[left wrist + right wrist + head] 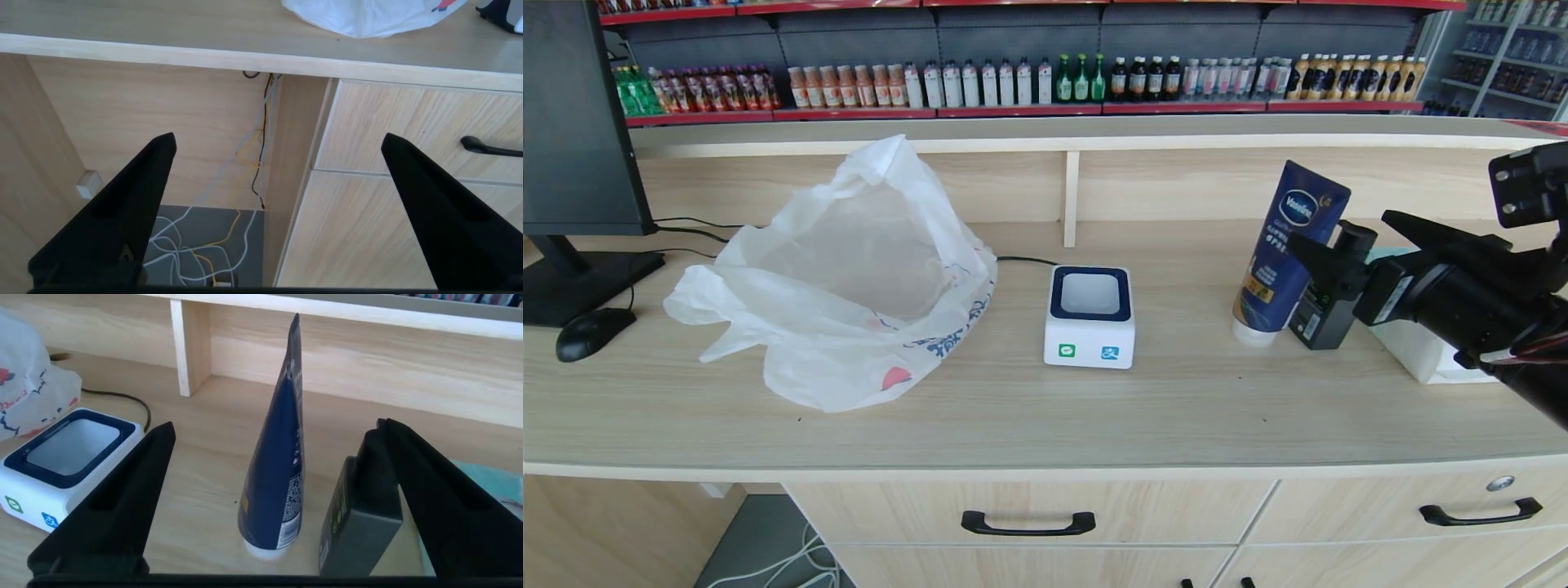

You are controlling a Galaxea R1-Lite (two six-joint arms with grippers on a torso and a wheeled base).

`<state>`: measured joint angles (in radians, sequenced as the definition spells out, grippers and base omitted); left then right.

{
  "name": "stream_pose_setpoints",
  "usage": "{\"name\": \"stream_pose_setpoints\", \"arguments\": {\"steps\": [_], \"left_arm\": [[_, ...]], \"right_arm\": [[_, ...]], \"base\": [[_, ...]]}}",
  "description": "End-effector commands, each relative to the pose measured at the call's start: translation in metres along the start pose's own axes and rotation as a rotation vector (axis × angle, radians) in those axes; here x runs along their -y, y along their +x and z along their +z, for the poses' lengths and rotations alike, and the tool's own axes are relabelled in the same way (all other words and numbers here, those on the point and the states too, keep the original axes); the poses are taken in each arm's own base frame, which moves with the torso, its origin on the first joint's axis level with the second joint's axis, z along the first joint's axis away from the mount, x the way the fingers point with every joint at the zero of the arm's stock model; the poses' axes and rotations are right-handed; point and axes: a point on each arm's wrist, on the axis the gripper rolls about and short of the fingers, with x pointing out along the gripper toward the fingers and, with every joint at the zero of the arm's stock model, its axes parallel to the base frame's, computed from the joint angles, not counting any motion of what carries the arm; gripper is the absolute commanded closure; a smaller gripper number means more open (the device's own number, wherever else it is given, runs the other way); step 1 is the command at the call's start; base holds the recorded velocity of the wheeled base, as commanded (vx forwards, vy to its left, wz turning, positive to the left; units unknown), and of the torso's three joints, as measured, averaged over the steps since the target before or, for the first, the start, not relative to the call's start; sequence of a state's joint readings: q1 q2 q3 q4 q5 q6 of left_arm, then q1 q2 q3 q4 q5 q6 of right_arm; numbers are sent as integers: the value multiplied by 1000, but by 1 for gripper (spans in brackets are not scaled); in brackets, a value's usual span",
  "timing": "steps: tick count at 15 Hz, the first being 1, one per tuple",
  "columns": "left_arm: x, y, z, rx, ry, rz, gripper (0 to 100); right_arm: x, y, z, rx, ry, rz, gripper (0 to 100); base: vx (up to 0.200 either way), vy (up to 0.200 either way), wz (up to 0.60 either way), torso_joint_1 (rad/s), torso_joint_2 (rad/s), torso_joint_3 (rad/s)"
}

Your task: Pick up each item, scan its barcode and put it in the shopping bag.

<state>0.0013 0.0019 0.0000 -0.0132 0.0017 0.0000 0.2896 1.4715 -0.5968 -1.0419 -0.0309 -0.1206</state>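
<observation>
Right wrist view: tube (278, 449) stands upright at twelve o'clock of the right gripper (275, 425), jaws spread; left gripper (278, 140), likewise spread, sits outside this view

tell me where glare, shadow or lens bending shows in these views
Head view: the scanner window shows pale glare, the shopping bag throws a faint shadow on the counter, whose front edge bows. Right wrist view: that window reflects pale light too. Left wrist view: the recess under the counter is dimmer than its top.
</observation>
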Motion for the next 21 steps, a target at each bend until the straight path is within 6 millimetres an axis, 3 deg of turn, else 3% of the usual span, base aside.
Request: {"name": "stream_pose_setpoints", "arguments": {"steps": [1,14,21], "left_arm": [[0,0,0,1,0,0,0],[0,0,0,1,3,0,0],[0,0,0,1,5,0,0]], "right_arm": [[1,-1,-2,-8,0,-3,0],[15,5,1,7,20,-56,0],[2,10,2,16,30,19,0]], "base": [[0,0,0,0,0,0],[0,0,0,0,0,0],[0,0,0,0,0,0]]}}
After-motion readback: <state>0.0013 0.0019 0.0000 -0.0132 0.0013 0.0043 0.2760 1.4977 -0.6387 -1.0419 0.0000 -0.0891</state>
